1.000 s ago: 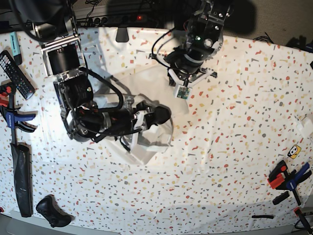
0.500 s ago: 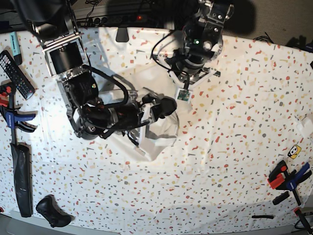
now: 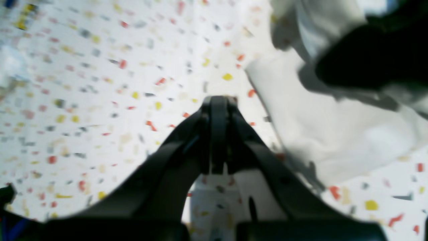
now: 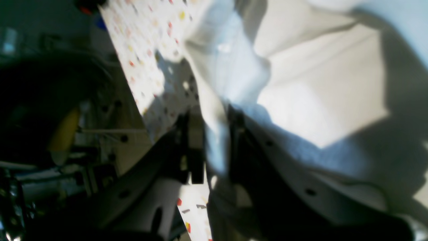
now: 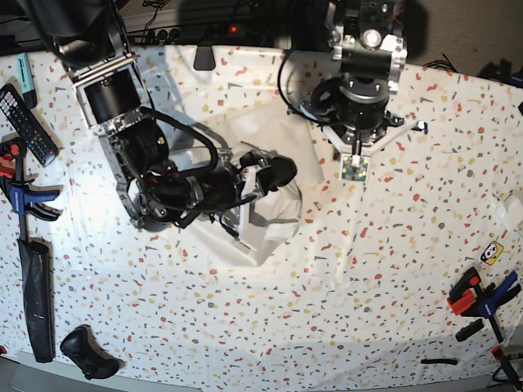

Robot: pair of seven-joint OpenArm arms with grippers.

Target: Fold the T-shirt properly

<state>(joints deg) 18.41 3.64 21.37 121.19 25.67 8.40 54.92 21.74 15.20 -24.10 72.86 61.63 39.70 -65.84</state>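
My right gripper [image 4: 214,147] pinches a fold of the white T-shirt [image 5: 270,175], jaws narrow with cloth between them. My left gripper [image 3: 219,134] is closed on nothing, hovering over bare tabletop [image 5: 392,269] just beside the shirt's edge. The shirt lies bunched and partly folded a little toward the far edge of the tabletop, left of centre. It looks light, limp and easily creased, so I judge it best gripped at hems or corners, where doubled cloth should slip less than a single layer.
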